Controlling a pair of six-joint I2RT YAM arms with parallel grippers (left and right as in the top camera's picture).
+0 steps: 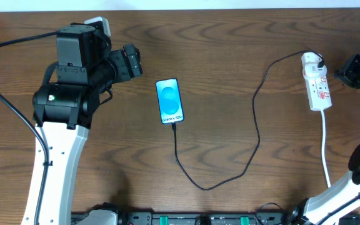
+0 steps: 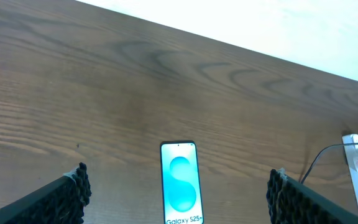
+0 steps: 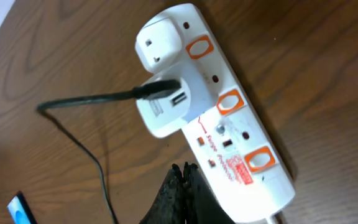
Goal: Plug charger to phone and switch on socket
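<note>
The phone (image 1: pixel 170 100) lies flat mid-table, its blue screen lit with "Galaxy S25" text; it also shows in the left wrist view (image 2: pixel 181 183). The black charger cable (image 1: pixel 255 131) runs from the phone's near end in a loop to a white adapter on the socket (image 1: pixel 317 82). The socket (image 3: pixel 229 118), a white power strip with orange switches, fills the right wrist view, with the cable (image 3: pixel 92 99) plugged into its adapter. My left gripper (image 2: pixel 179 193) is open, apart from the phone. My right gripper (image 3: pixel 185 171) is shut and empty beside the socket.
The socket's white cord (image 1: pixel 325 150) runs toward the table's front edge. The table's far edge (image 2: pixel 241 46) borders a white surface. The left arm's body (image 1: pixel 74 75) stands at the front left.
</note>
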